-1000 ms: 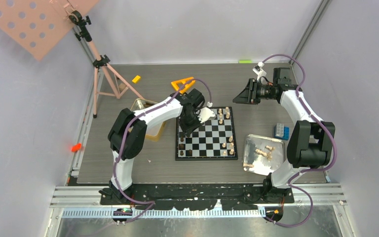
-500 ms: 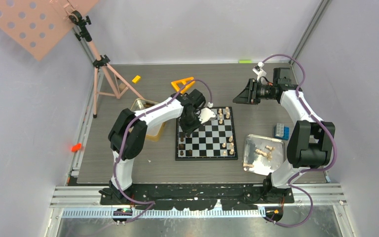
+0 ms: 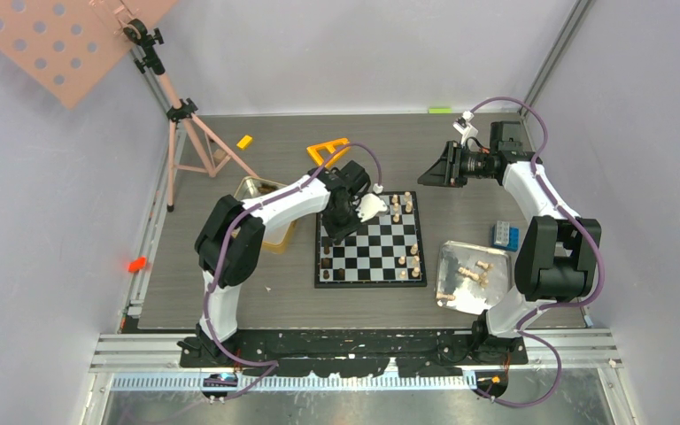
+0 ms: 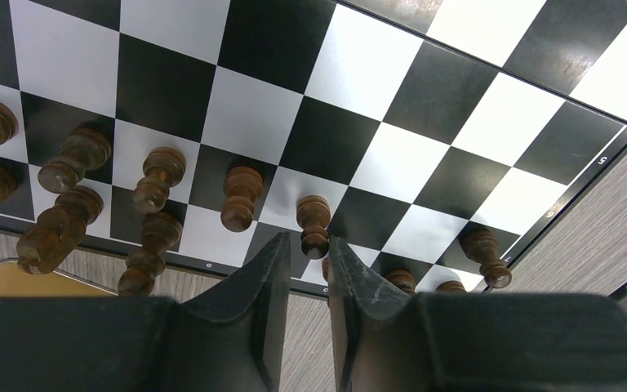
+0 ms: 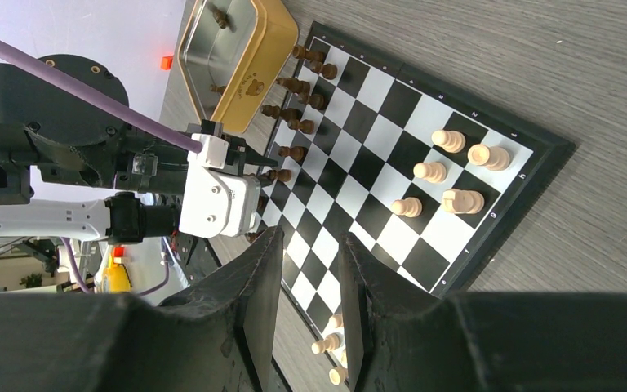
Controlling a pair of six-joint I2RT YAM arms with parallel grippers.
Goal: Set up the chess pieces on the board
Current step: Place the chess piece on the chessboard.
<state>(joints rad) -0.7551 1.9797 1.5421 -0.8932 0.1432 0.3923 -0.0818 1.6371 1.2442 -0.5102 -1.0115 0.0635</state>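
Note:
The board point(image 3: 374, 258) lies mid-table. Dark brown chess pieces point(image 3: 327, 258) stand along its left edge and pale pieces point(image 3: 401, 209) along its right. My left gripper point(image 3: 335, 232) hovers over the board's far-left part. In the left wrist view its jaws point(image 4: 309, 245) are slightly apart, with the head of a standing dark pawn point(image 4: 313, 227) at the tips and not visibly pinched. More dark pieces point(image 4: 157, 181) stand to its left. My right gripper point(image 3: 427, 174) is raised beyond the board, open and empty point(image 5: 310, 238), looking down on the board point(image 5: 375, 139).
A silver tray point(image 3: 450, 254) with several pale pieces sits right of the board. A gold tin point(image 3: 255, 189) sits left of it, also in the right wrist view point(image 5: 249, 61). A blue brick point(image 3: 504, 235), an orange frame point(image 3: 329, 150) and a tripod point(image 3: 177, 133) stand around.
The left arm has shifted only very slightly over the board's left side. The right arm has not moved.

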